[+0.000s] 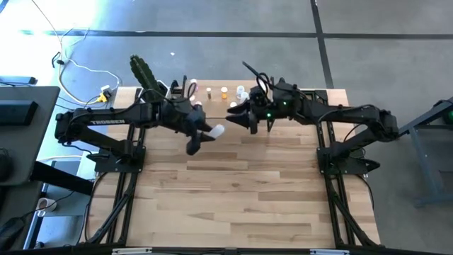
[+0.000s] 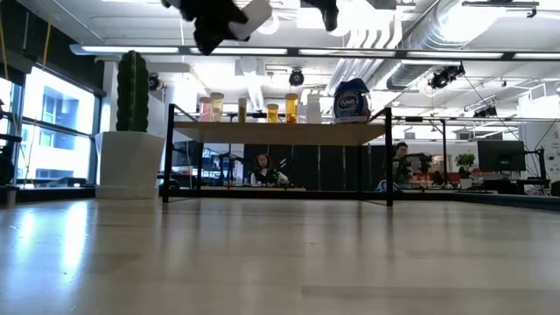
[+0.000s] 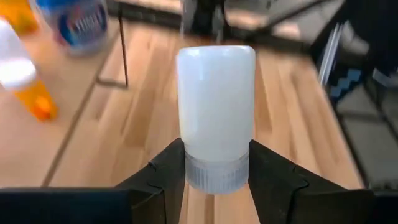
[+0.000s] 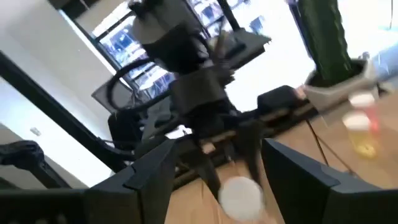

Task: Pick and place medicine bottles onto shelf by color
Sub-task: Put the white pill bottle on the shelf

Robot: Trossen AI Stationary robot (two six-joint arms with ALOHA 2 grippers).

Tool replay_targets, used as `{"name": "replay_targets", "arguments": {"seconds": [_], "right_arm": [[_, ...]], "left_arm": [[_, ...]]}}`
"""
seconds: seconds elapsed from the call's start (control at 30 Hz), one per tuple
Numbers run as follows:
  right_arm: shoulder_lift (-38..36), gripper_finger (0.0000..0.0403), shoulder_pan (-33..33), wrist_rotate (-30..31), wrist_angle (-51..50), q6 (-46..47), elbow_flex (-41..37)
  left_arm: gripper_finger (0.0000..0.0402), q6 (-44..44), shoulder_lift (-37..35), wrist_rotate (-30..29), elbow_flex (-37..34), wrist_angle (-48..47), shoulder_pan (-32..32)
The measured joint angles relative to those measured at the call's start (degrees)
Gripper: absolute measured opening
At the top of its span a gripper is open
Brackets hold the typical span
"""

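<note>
- High view: the left tool hangs over the worktop, in front of the shelf, with a white bottle in its fingers. The right tool points at it from the other side, just beside the bottle's free end but with a small gap showing.
- Left wrist view: only here is the grip plain. The two dark fingers pinch the white bottle at its ribbed cap, one on each side, closed just that far; the body juts out past them.
- Right wrist view: the right tool's fingers stand spread apart, with nothing between them. Beyond them the round end of the white bottle and the left arm holding it show, blurred.
- Low view: both tools are cut off at the upper edge, high above the worktop. The white bottle is partly seen in the left tool.
- The low view alone shows the shelf from the side, on thin black legs, carrying a row of small bottles and a squat blue one near its right end.
- A tall cactus in a white pot stands at the shelf's left end; the high view shows it at the worktop's far left corner.
- People sit in the room behind, seen under the shelf.
</note>
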Motion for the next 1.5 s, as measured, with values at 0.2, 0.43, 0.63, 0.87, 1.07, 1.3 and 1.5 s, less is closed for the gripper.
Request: {"name": "replay_targets", "arguments": {"seconds": [0.2, 0.43, 0.63, 0.87, 1.07, 1.3, 1.5], "right_arm": [[0.00, 0.0229, -3.23, -3.08, -8.02, 2.29, 0.00], [1.92, 0.0229, -3.10, -7.88, -10.16, 5.64, 0.00], [4.65, 0.0229, -0.87, -8.26, -10.28, 10.21, 0.00], [6.85, 0.0229, 1.57, -8.26, -10.15, 16.86, 0.00], [7.61, 0.0229, 1.99, -8.13, -9.74, 23.97, 0.00], [7.61, 0.0229, 1.99, -7.73, -9.06, 33.28, 0.00], [7.61, 0.0229, 1.99, -10.16, -5.84, 39.20, 0.00]], "left_arm": [[0.0134, 7.44, 0.00, -4.12, 0.00, -10.09, -2.26], [0.0134, 20.34, 0.00, -15.53, 0.00, -14.32, -6.25], [0.0134, 33.36, 0.00, -26.46, 0.00, -13.75, -10.24], [0.0134, 51.35, 0.00, -38.67, 0.00, -11.54, -15.31], [0.0134, 64.00, 0.02, -42.48, 0.00, -6.01, -18.90], [0.0134, 74.78, 0.02, -42.48, 0.00, 1.20, -20.21], [0.0134, 79.32, 0.02, -42.64, 0.00, 4.28, -19.59]]}}
